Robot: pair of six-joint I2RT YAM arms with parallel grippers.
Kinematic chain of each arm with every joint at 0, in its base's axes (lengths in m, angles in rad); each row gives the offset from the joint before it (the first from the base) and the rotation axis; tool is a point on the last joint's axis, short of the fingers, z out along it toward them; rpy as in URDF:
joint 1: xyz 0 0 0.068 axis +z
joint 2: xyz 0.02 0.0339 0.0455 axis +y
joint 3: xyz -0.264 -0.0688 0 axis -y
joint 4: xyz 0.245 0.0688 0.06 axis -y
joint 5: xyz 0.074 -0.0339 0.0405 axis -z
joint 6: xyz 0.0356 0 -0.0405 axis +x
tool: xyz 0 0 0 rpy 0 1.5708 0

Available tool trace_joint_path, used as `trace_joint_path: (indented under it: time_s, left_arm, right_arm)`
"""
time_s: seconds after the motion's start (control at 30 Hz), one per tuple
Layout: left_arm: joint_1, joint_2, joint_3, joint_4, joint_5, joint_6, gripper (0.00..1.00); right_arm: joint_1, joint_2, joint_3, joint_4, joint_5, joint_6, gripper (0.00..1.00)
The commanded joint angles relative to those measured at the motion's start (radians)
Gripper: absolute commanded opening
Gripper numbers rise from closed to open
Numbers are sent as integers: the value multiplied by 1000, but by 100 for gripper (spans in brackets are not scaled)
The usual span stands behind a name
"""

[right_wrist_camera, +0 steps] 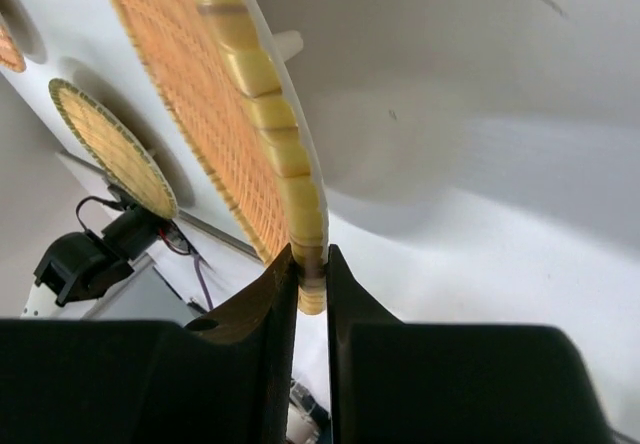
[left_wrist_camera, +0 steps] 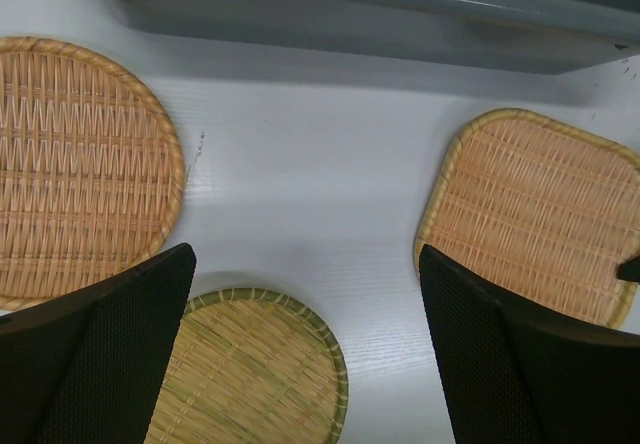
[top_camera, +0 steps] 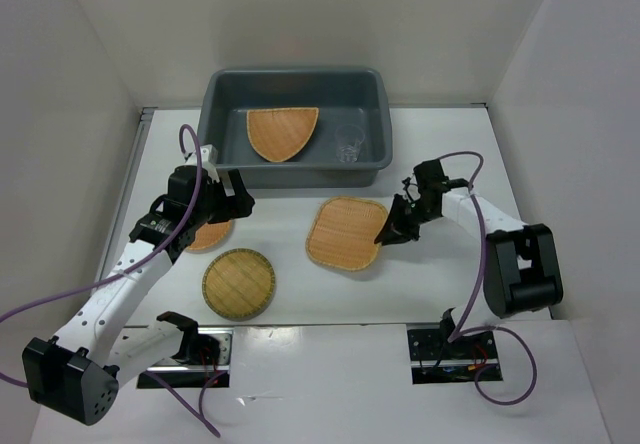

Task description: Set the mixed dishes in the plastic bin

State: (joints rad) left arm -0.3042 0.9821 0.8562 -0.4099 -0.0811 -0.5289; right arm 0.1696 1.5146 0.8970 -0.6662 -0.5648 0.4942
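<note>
The dark grey plastic bin (top_camera: 290, 177) stands at the back and holds a fan-shaped wicker tray (top_camera: 282, 132) and a clear glass cup (top_camera: 349, 145). A rounded square tray (top_camera: 345, 232) lies in front of the bin. My right gripper (top_camera: 385, 234) is shut on its right rim, and in the right wrist view the fingers (right_wrist_camera: 282, 294) pinch that rim (right_wrist_camera: 300, 214). A greenish round tray (top_camera: 239, 284) lies nearer the arms. An orange round tray (top_camera: 210, 236) sits partly under my left gripper (top_camera: 232, 196), which hovers open and empty (left_wrist_camera: 305, 259).
In the left wrist view the bin's front wall (left_wrist_camera: 350, 24) runs along the top, with the orange round tray (left_wrist_camera: 70, 164) at left, the greenish one (left_wrist_camera: 250, 364) below and the square tray (left_wrist_camera: 540, 214) at right. White walls enclose the table on three sides.
</note>
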Motion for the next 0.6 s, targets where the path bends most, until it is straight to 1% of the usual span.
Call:
trace_joint_path:
  time_s: [0.0,0.1,0.3,0.37,0.4,0.43,0.53,0.57]
  left_arm:
    - [4,-6,-2,37,-3,3,99]
    - [4,-6,-11,37,6,-6,99]
    - [4,29,-32,103,222,-19,99]
    - [4,29,-32,114,265,-19,99]
    - [4,29,-32,114,265,-10,99]
    - [4,29,-32,124,282,-10,99]
    - [4,29,-42,157,351,-10,92]
    - [4,29,-42,177,371,-19,85]
  right_arm:
    - [-7,-60,-30,-59,17,14,0]
    - [-7,-87,-40,-69,17,14,0]
    - [-7,-97,-50,-69,8,24,0]
    - [-7,-106,-41,-69,-1,24,0]
    - [-7,-116,-41,-59,-13,24,0]
    - [-7,-116,-41,-59,-44,24,0]
    - [-7,-116,-50,-32,-96,37,0]
    - [-7,-116,-50,-23,-107,46,0]
